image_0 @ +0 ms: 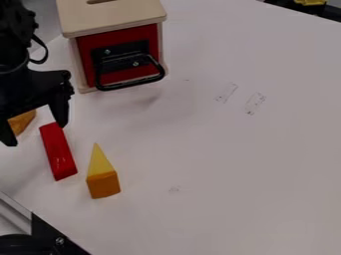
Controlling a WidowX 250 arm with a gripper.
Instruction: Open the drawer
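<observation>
Pincer near red, black-handled drawer

Black arm, looping black cable, black hand with tapering fingers.

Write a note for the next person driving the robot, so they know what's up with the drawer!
Gripper: open, looks empty, at the left of the view, away from the handle.
Drawer: red front, looks shut in the wooden box, black handle sticking out.
Done: no opening yet.
Left: get to the handle, pull the drawer open.
Watch out: the red block lies close by the gripper.
</observation>
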